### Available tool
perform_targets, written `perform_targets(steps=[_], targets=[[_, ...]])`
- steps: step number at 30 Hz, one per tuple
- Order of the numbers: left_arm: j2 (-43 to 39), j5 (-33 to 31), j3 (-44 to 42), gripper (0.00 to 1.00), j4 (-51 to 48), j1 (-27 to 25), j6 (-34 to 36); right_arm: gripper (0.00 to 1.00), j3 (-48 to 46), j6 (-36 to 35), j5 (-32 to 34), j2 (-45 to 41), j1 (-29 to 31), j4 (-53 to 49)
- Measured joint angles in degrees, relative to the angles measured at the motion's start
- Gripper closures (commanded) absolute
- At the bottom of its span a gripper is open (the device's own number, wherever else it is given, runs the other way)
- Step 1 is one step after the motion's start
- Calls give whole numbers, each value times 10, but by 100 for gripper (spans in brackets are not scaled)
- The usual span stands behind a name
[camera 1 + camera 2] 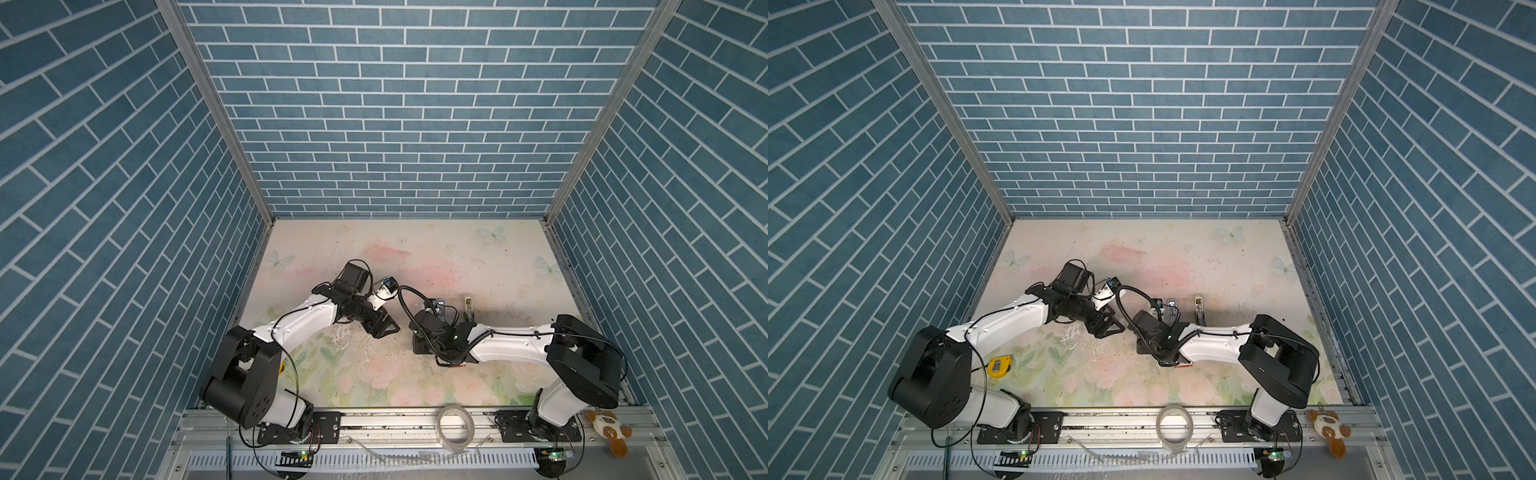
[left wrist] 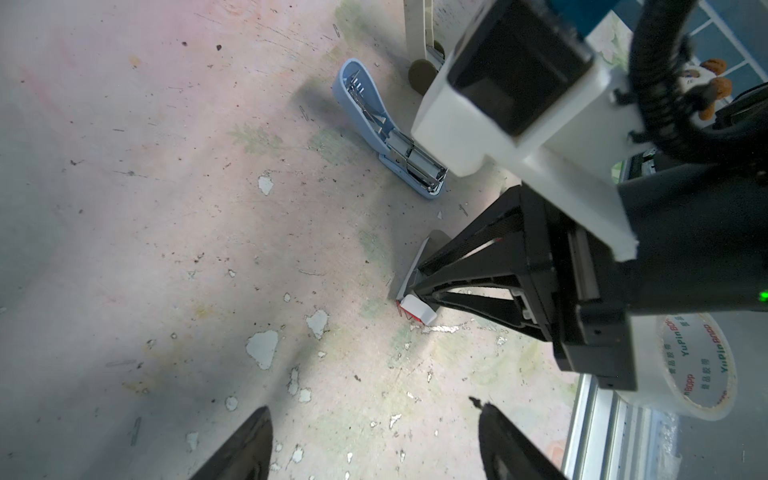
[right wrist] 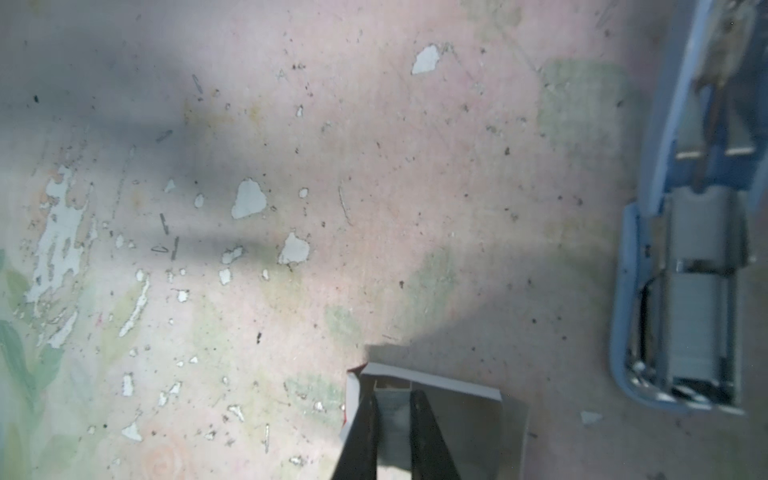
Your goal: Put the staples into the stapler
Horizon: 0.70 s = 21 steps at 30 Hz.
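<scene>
inside the box, staples [image 3: 392,405]: a silvery strip is seen pinched between the two dark fingers [image 3: 361,419], its far end lying in the open carton.
right gripper [image 3: 392,419]: clenched on the staples; the tips are lowered into the box [image 3: 461,401], which is seen in both wrist views.
box: white-and-red card with the flap opened, laid flat on the mat [image 2: 166,208], near the blue stapler but apart from it.
blue stapler [image 2: 388,137]: opened out flat with the metal channel exposed, laid on the mat, touched by neither gripper.
left gripper [image 2: 370,444]: released, nothing is held; it is hung above bare, chipped mat, just beside the right arm's wrist.
cream stapler [image 1: 468,308]: laid just past the blue one, partly hidden by the right arm.
tape roll [image 1: 455,428]: laid flat on the front rail.
plush toy [image 1: 609,430]: laid at the rail's right end.
</scene>
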Motion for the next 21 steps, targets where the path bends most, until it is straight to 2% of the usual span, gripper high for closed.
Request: perform_targets(steps=[13,16,21], targets=[[-2,-4,21,21,-15,5,4,90,-12,-16,15,-25,-2,-1],[-8,2,45,20,-31,26,10,90,-12,-30,16,-27,-11,-1],[-21,9,83,20,-53,93,11,90,-12,-57,14,-35,-37,-2]])
